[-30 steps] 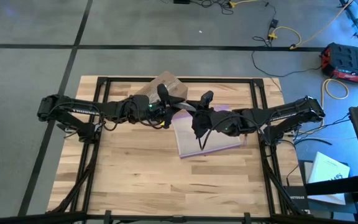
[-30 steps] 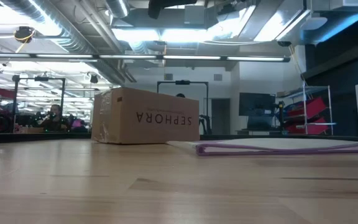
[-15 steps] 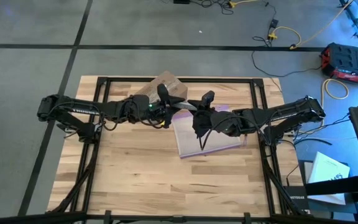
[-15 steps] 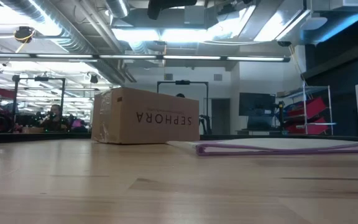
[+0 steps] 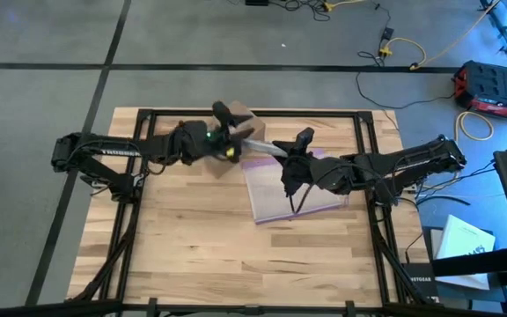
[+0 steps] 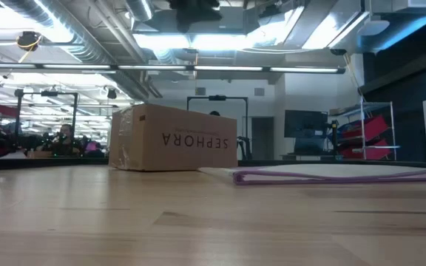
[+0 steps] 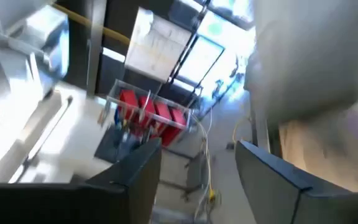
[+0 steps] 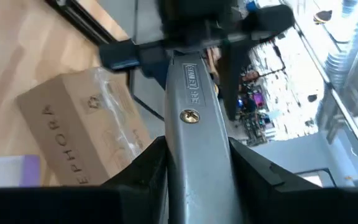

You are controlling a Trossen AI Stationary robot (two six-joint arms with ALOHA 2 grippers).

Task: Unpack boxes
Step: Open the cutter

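The cardboard box (image 5: 244, 116) sits on the wooden surface (image 5: 192, 246), at the far edge from the camera in the low view, with its black "SEPHORA" letters showing upside down there. A clear plastic bag with a purple edge (image 5: 275, 192) lies flat just beside the box. The left arm reaches in long and high from its side, and its wrist is bent, so the left tool (image 5: 224, 123) hangs right over the box and partly hides it from above. Its wrist camera looks out at the room and not down at the box. In that view its two dark fingers (image 7: 135, 180) stand wide apart with nothing between them. The right arm stretches in from the other side, above the bag, and the right tool (image 5: 298, 143) stops a little way off from the box. It is pinched narrow on the handle of a grey knife-like tool (image 8: 194, 112), one finger on each side. The grey tool points across at the box, and its far end comes close to the left tool. I cannot tell if they touch.
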